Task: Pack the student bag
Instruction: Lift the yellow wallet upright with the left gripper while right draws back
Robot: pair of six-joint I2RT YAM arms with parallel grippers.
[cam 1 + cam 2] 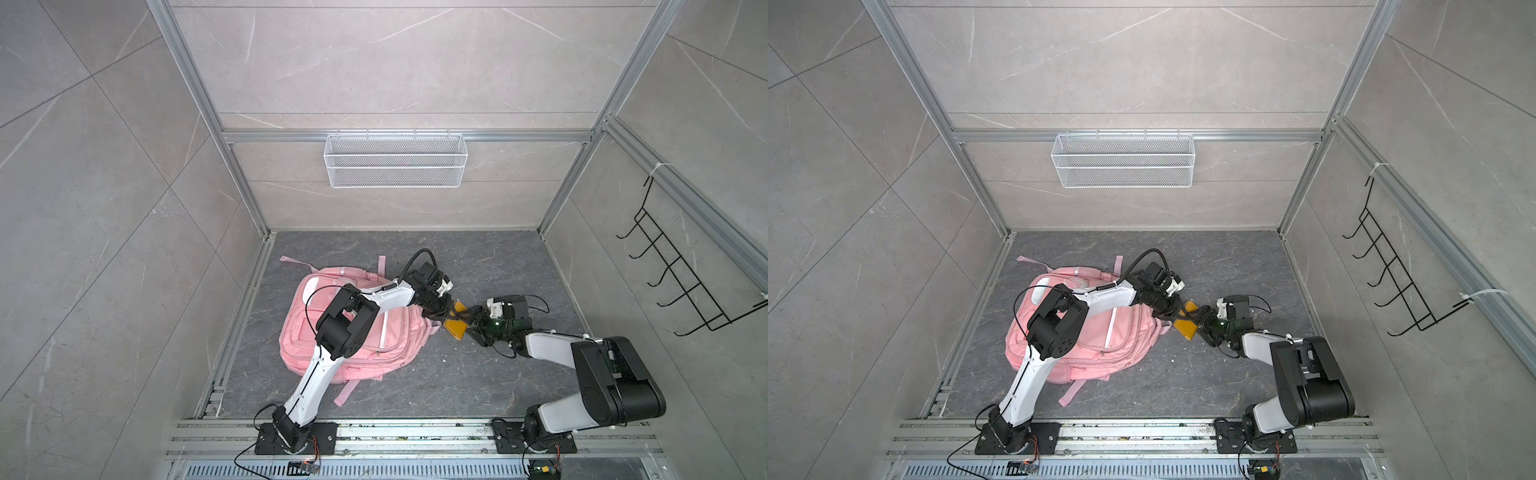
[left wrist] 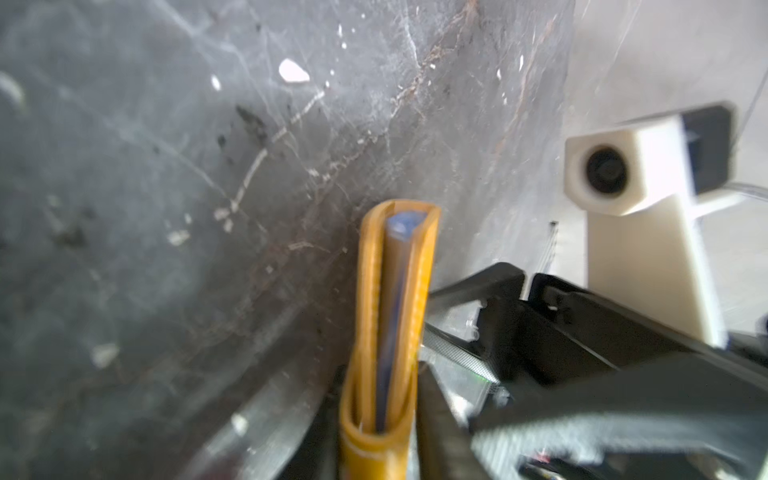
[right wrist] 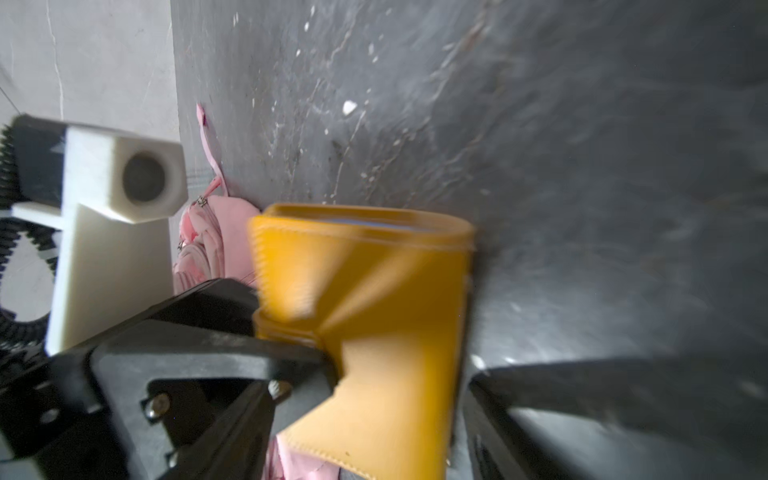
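Note:
The student bag [image 1: 399, 336] [image 1: 1125, 336], pink with white strips, lies flat on the dark floor at the left, partly under my left arm. Just right of it a slim yellow case [image 1: 455, 322] [image 1: 1185, 326] hangs above the floor between both grippers. My left gripper [image 1: 446, 316] [image 2: 380, 395] pinches the case [image 2: 395, 311] across its thin side; something blue shows inside it. My right gripper [image 1: 471, 322] [image 3: 365, 415] holds the case [image 3: 374, 291] across its broad side, jaws wide. A corner of the bag [image 3: 208, 241] shows behind.
A white wire basket [image 1: 395, 160] hangs on the back wall. A black hook rack [image 1: 681, 274] hangs on the right wall. Aluminium rails [image 1: 374, 436] with the arm bases run along the front. White specks [image 2: 293, 70] dot the floor.

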